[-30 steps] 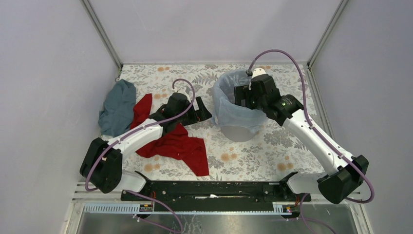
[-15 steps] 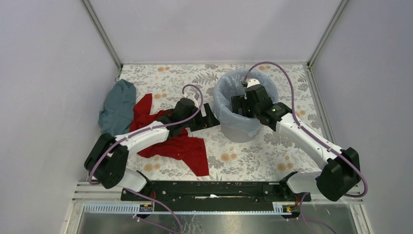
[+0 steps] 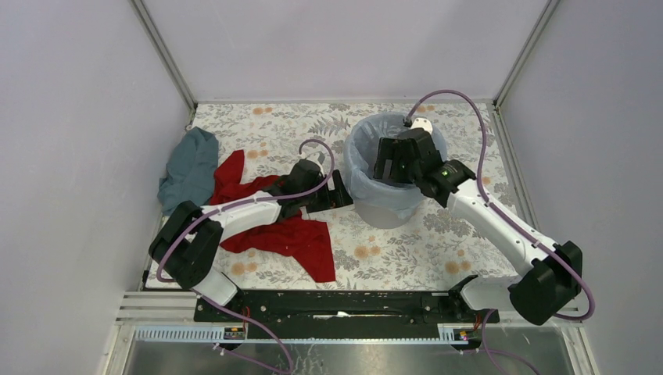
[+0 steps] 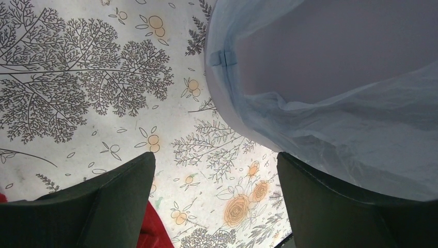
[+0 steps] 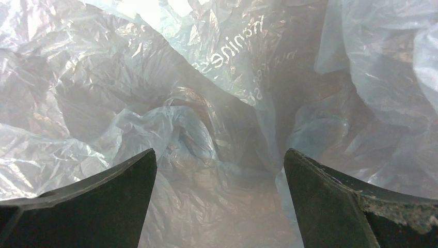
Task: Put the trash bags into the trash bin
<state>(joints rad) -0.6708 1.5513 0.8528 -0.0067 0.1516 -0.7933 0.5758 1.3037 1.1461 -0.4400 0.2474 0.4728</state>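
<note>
Since the earlier frame the left gripper (image 3: 338, 192) has advanced to the trash bin's (image 3: 381, 216) 9 o'clock side, jaws wide and empty. The right gripper (image 5: 219, 157), also wide and empty, has shifted inside the bin. The wrinkled, glossy pale blue trash bag (image 3: 361, 173) lines the bin and drapes over its rim.

The left arm (image 3: 234, 212) and right arm (image 3: 500, 226) share one build: slim white links between bulky black joint housings, each ending in a large black base block; a thin purple cable (image 3: 317, 145) arcs from just behind the left gripper (image 3: 338, 195) back along the links; a second purple cable (image 3: 469, 100) loops behind the right gripper (image 3: 388, 166); a small white block (image 3: 421, 124) sits behind that gripper's wrist, and a green light (image 3: 445, 166) glows on the black housing next back; the fingers (image 4: 103, 206) are matte dark wedges with smooth faces; the right gripper's right finger (image 5: 361, 206) has a rough, pale-flecked edge.
</note>
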